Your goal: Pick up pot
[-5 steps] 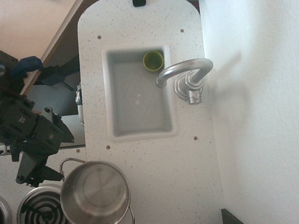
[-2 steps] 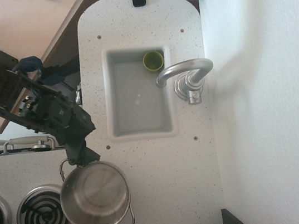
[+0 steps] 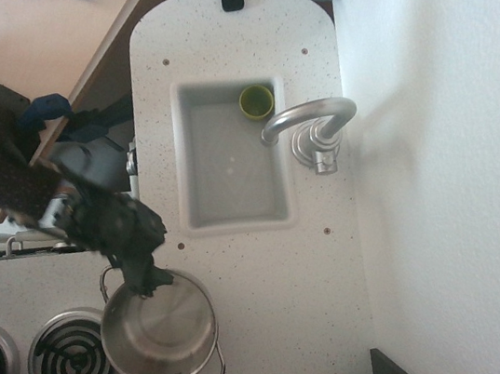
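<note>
— pot (image 3: 160, 329) sits on the worktop (image 3: 247, 271) beside the burner (image 3: 65, 352); your gripper (image 3: 147, 283) is at its upper rim.
— jaws? can't tell, they're blurred. steel looks stiff and slippery; take the rim wall or a wire handle.

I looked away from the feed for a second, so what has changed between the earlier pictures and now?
The gripper has swung from beside the stove burner across to the pot, and its tip now sits over the pot's upper-left rim. A grasp cannot be confirmed. The pot, the green cup in the sink and the faucet stayed where they were.
</note>
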Robot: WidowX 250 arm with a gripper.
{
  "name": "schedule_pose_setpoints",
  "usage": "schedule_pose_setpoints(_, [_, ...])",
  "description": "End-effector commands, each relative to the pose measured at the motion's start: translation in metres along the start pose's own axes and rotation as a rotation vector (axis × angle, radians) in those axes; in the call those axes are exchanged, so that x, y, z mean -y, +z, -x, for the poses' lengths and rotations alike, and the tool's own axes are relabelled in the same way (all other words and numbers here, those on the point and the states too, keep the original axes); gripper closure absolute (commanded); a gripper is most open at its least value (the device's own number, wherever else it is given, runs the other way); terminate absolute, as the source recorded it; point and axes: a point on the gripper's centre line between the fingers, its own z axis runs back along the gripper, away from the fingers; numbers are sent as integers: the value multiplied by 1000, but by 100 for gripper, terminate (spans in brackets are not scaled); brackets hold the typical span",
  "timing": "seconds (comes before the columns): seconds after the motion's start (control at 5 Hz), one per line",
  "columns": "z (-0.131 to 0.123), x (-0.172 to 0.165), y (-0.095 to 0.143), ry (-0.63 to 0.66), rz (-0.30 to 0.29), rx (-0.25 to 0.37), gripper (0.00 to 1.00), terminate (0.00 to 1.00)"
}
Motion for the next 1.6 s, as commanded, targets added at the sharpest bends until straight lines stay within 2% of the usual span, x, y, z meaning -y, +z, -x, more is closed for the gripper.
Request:
schedule_pose_setpoints(0.0, [-8, 35, 1, -119, -258, 8, 0, 0])
schedule_pose_setpoints(0.2, [-1, 38, -4, -139, -226, 10, 0, 0])
schedule_pose_setpoints(0.4, [11, 36, -1, -162, -150, -2, 0, 0])
schedule_pose_setpoints(0.6, [15, 13, 5, -123, -186, -35, 0, 0])
schedule_pose_setpoints(0.8, [10, 3, 1, -107, -191, -44, 0, 0])
schedule_pose_setpoints(1.2, [10, -20, -19, -4, -191, -119, 0, 0])
schedule_pose_setpoints(1.4, [15, -21, -31, -23, -218, -150, 0, 0])
